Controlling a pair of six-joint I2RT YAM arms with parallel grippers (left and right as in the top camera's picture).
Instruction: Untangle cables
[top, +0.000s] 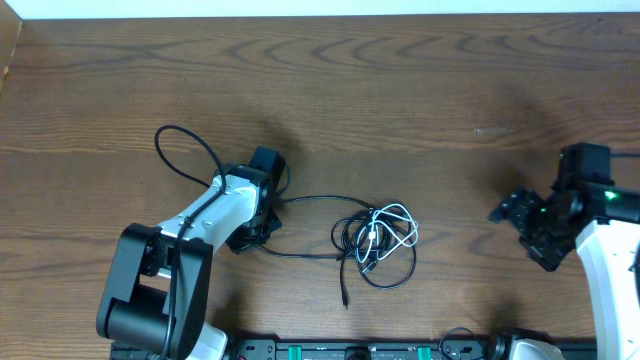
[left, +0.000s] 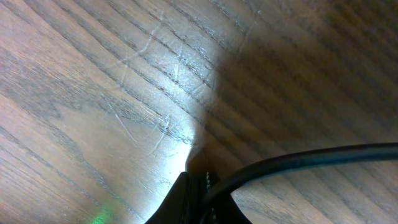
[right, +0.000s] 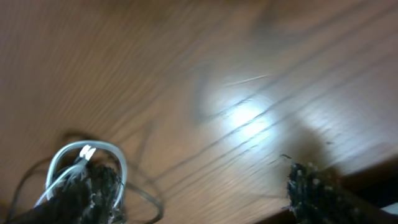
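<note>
Down by the front edge of the table (top: 400, 80), a loose plug end (top: 346, 300) is trailing off the cables (top: 375, 240), which are lying knotted mid-table, black loops plus one white cable (top: 398, 225). Left of them the left gripper (top: 275, 200) is sitting closed, apparently pinching a black strand (top: 320, 198) to draw it out, while the right gripper (top: 522, 235) is hanging well apart, fingers spread, probably readying a grab. Only the left wrist view is showing the strand leaving the shut fingertips (left: 186, 202); both the right wrist and overhead views are showing the open gap.
</note>
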